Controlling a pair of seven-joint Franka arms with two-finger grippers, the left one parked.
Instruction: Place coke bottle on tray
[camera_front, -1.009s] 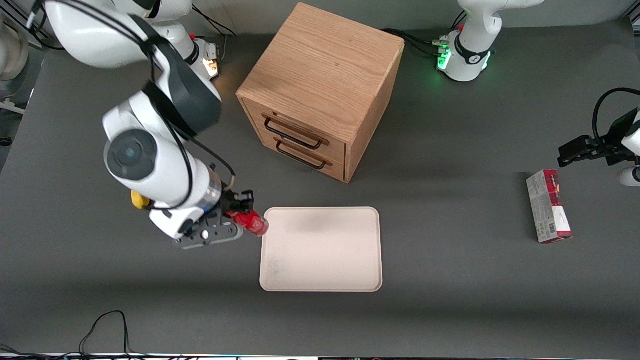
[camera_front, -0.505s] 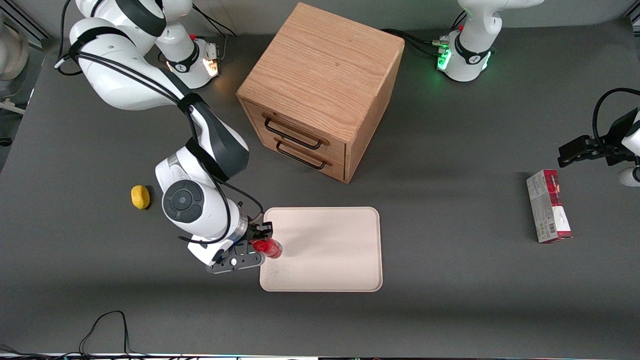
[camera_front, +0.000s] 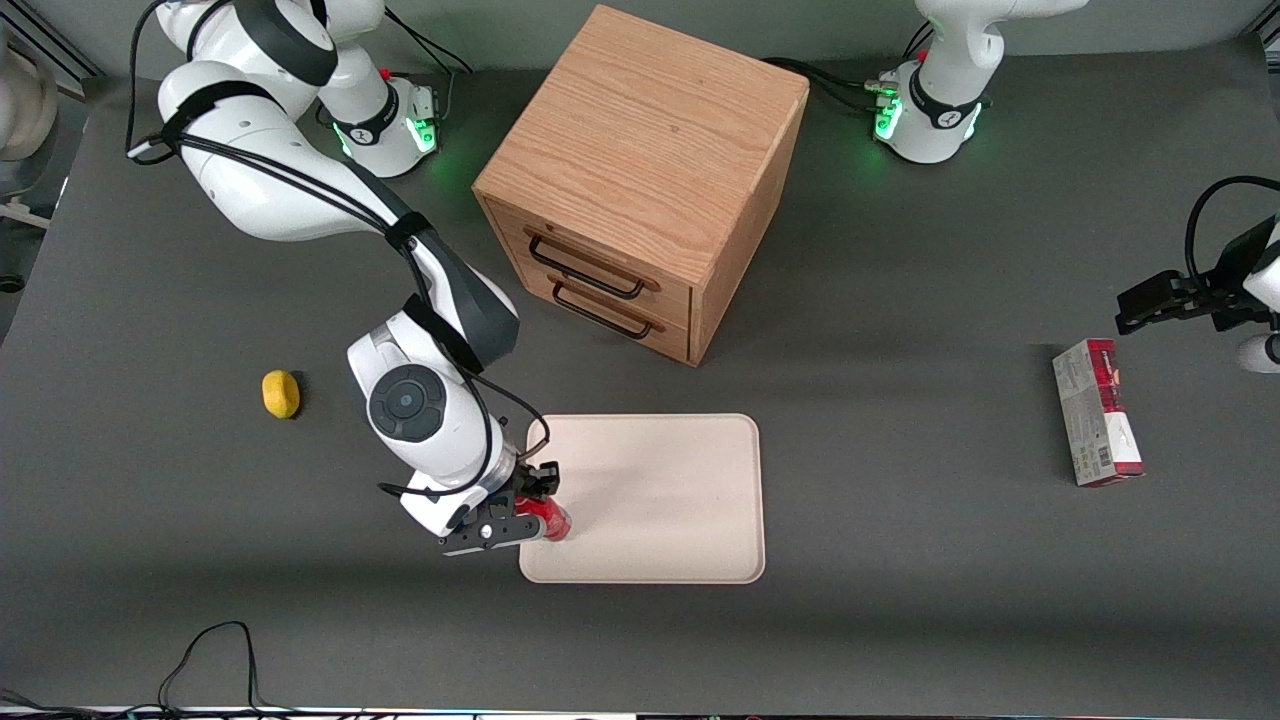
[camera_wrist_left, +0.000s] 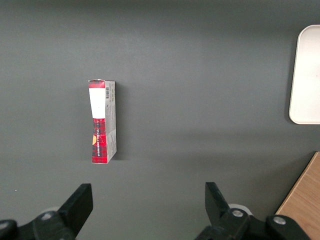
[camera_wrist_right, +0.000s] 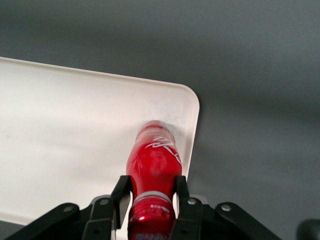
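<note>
My right gripper (camera_front: 541, 505) is shut on the coke bottle (camera_front: 553, 520), a small slim bottle with a red label and red cap. It holds the bottle over the corner of the cream-white tray (camera_front: 660, 500) that is nearest the front camera and toward the working arm's end. In the right wrist view the bottle (camera_wrist_right: 152, 167) sits between the two black fingers (camera_wrist_right: 121, 192), its base over or on the tray (camera_wrist_right: 65, 130) close to the rounded corner. Whether the base touches the tray I cannot tell.
A wooden drawer cabinet (camera_front: 640, 180) stands farther from the front camera than the tray. A yellow lump (camera_front: 281, 394) lies on the grey table toward the working arm's end. A red-and-grey carton (camera_front: 1096, 411) lies toward the parked arm's end, also in the left wrist view (camera_wrist_left: 102, 121).
My right gripper has carried the bottle from beside the tray's farther corner toward the front camera and over the tray's nearer corner, and has come lower. The yellow lump is now uncovered.
</note>
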